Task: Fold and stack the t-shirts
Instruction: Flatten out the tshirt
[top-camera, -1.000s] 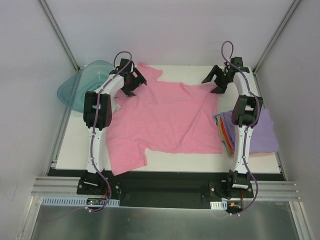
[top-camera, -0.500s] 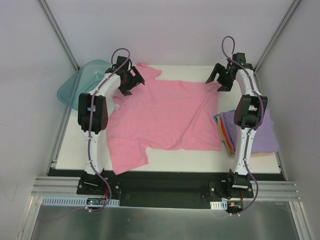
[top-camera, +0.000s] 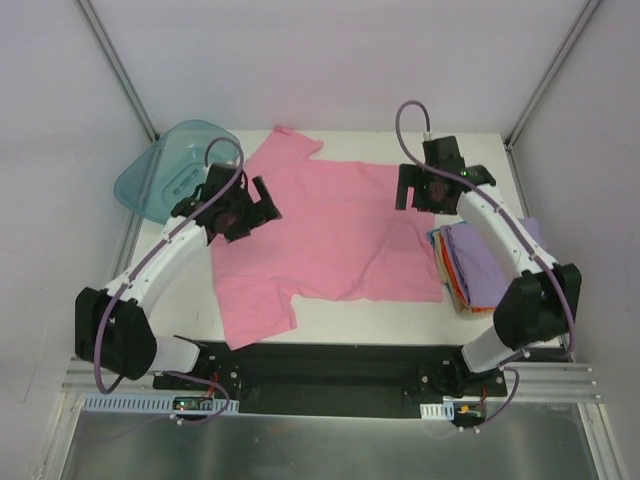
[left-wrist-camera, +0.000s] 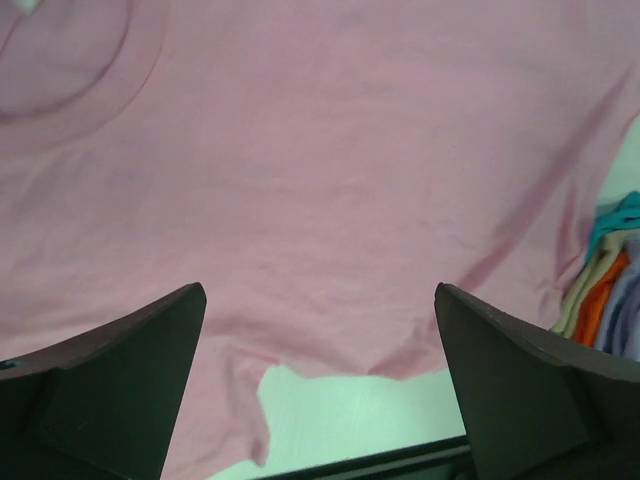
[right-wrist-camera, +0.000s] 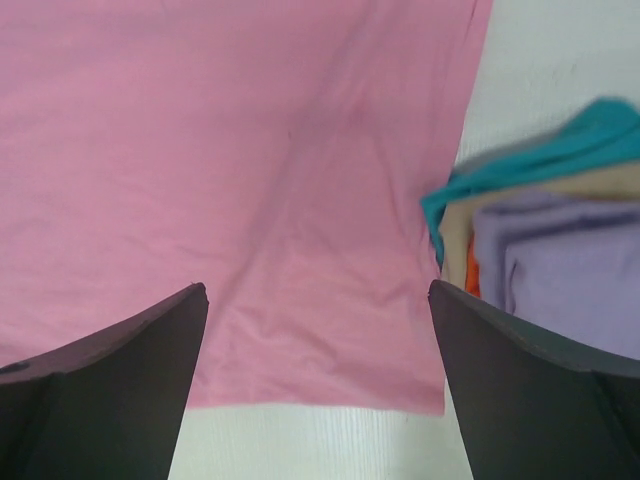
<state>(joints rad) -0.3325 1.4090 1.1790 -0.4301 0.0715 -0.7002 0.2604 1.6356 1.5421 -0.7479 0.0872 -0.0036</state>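
Your left gripper (left-wrist-camera: 318, 290) is spread wide and holds nothing. The pink t-shirt (left-wrist-camera: 330, 170) lies flat directly below it, and in the wrist view the collar (left-wrist-camera: 60, 70) is to the gripper's upper left. Your right gripper (right-wrist-camera: 317, 288) is also spread wide and empty, above the same shirt near its straight edge. The folded t-shirts (right-wrist-camera: 560, 250), teal, orange and lavender, lie stacked just to the right of this gripper, beside the pink cloth.
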